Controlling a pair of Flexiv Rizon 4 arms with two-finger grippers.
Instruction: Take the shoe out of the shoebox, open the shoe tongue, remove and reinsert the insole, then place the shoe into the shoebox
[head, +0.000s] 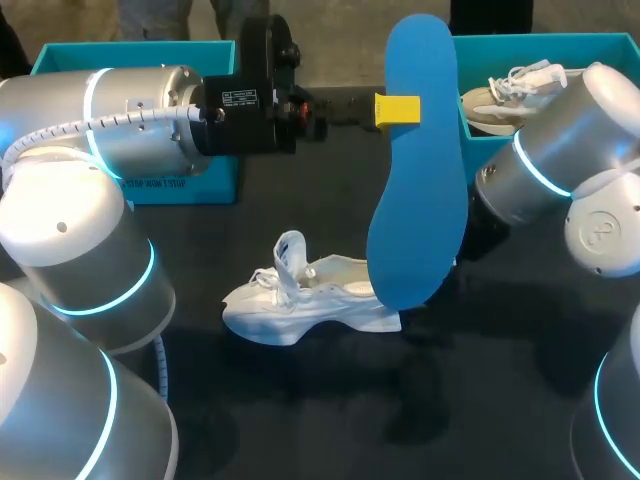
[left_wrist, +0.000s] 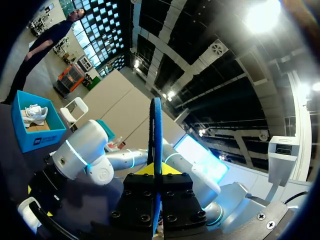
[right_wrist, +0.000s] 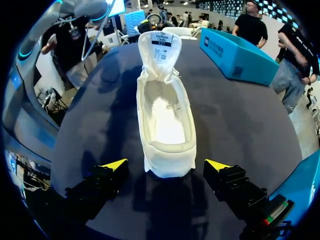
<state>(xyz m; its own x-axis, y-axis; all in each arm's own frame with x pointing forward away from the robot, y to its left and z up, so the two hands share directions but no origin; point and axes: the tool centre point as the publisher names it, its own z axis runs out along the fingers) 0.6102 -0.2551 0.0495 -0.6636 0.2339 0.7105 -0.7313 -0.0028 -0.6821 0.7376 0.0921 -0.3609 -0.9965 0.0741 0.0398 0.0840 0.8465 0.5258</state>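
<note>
Left wrist view has the left gripper (left_wrist: 156, 172) pressed together on the blue insole (left_wrist: 156, 130). The insole stands edge-on between its fingers and rises straight ahead of them. In the head view the same gripper (head: 397, 110) pinches the insole (head: 415, 190) near its upper end, one yellow tip on the near face. The insole hangs upright, and its lower end covers the heel end of the white shoe (head: 305, 300) from this angle.

The right gripper (right_wrist: 166, 166) is spread wide, with a yellow tip on either side of the shoe's (right_wrist: 167, 115) heel and a gap showing on both sides. The shoe sits on its sole on the dark table (right_wrist: 95, 100), toe pointing away from that gripper. Its tongue (right_wrist: 159, 47) is pulled up and forward, so the pale inside is in view.

The left arm (head: 130, 120) comes across from the left and the right arm (head: 560, 170) bends in from the right. The shoebox (head: 600, 45) at the table's far right holds a second white shoe (head: 510, 95). A second blue box (head: 190, 180) stands at the far left, beyond the left arm.
</note>
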